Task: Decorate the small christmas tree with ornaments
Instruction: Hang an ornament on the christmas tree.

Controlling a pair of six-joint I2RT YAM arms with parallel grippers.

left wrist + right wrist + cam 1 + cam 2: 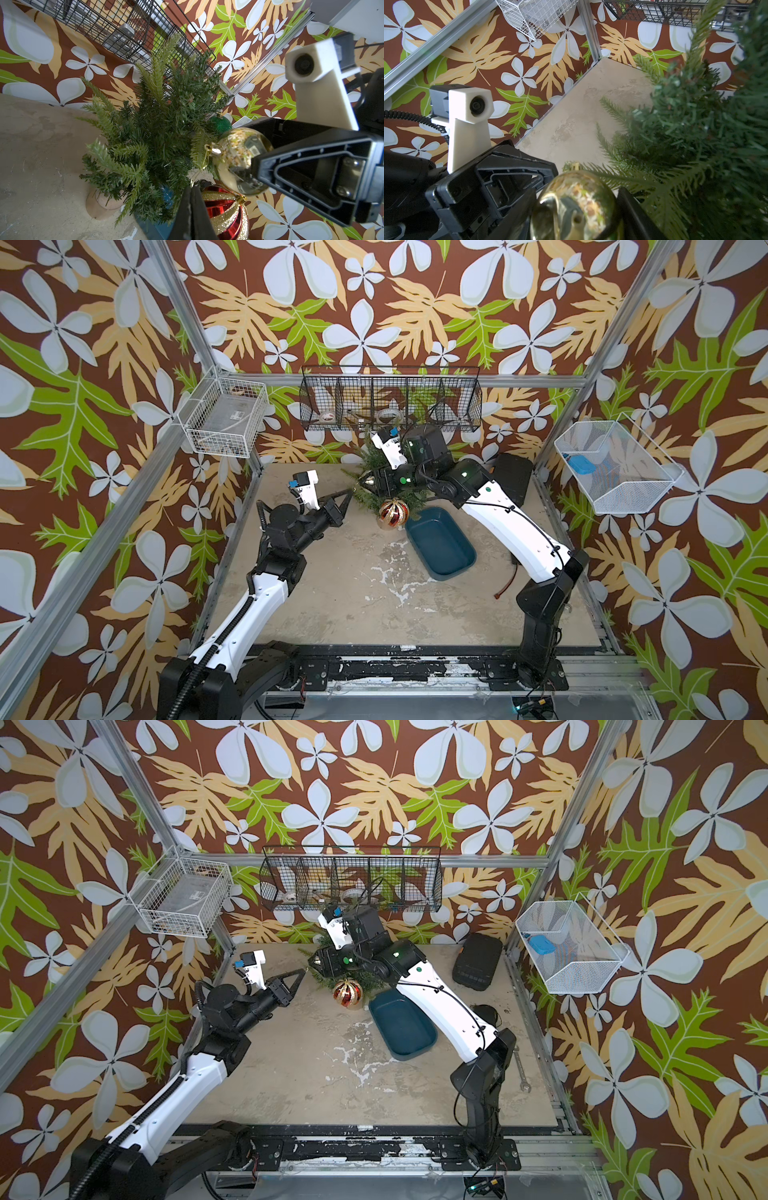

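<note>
Left gripper was pinched shut on the gold ball's hanging loop, tips aimed at the small christmas tree just ahead. Right gripper was clamped on the gold ball, cap pointing forward into branches touching it; this arm was nearer. Striped ball and green glitter ball sat on the tree. Bare table lay behind the left hand.

I can read no text, brand or number from here. A pale label on the clear box in the white wire basket is too small.
</note>
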